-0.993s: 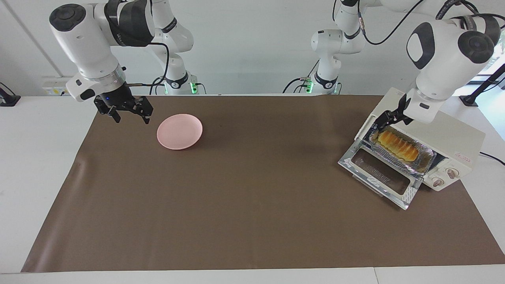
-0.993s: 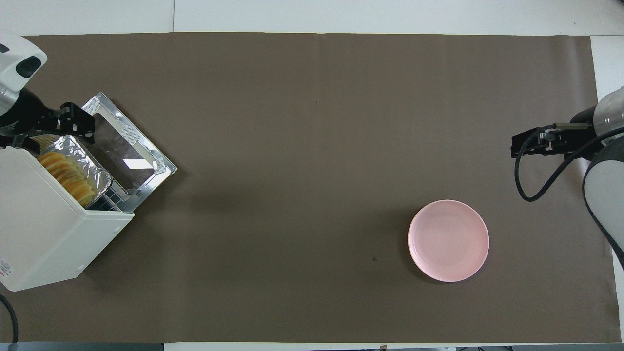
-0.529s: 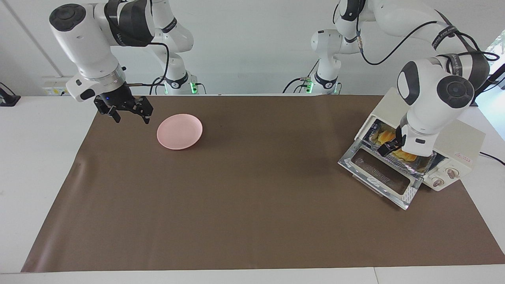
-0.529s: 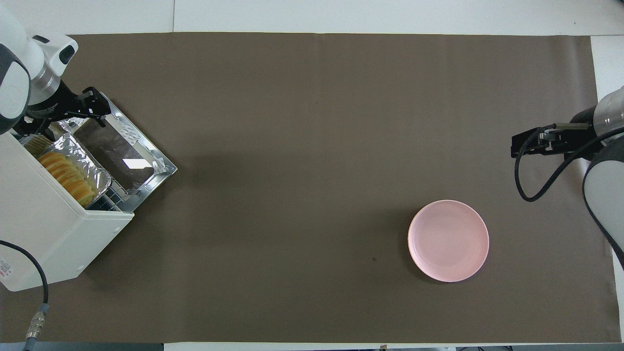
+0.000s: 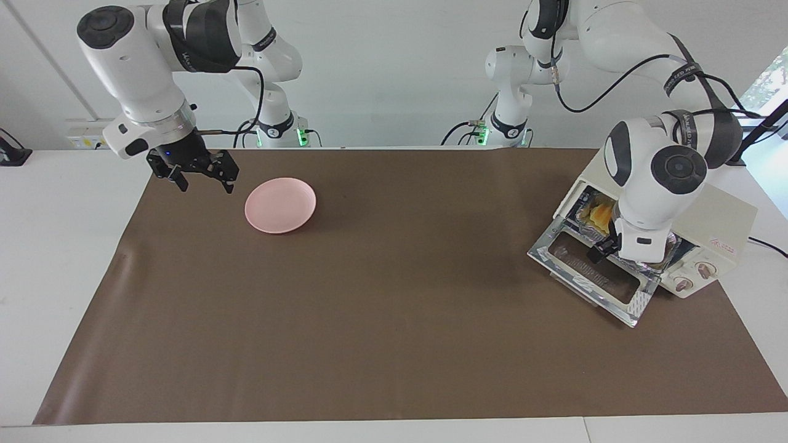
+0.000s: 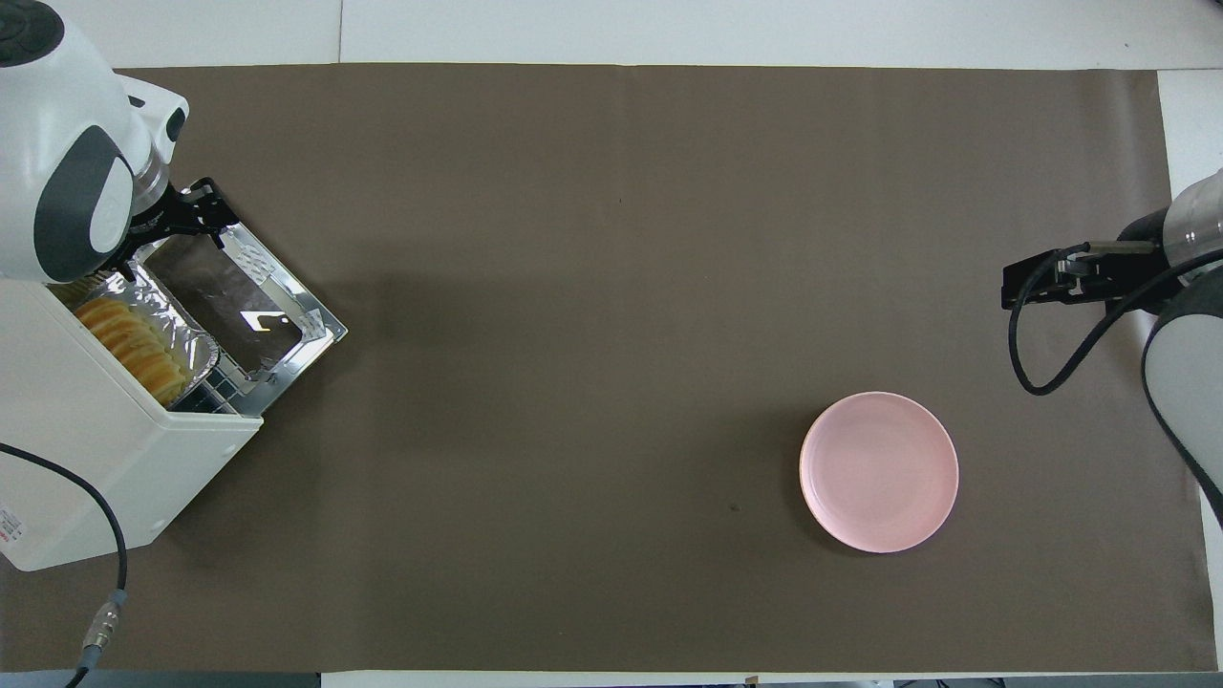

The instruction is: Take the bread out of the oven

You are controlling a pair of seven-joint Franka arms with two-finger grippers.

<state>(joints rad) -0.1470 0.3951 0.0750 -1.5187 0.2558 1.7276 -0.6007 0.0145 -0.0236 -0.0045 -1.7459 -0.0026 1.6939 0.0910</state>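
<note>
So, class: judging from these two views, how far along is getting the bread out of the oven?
Done: the oven door is dropped open, showing the bread in its foil tray.
In hand: the left gripper hangs open over the door, holding nothing.
Left: gripping the bread and lifting it out, perhaps to the pink plate. The right gripper waits open beside that plate.

No text or label is legible anywhere.
</note>
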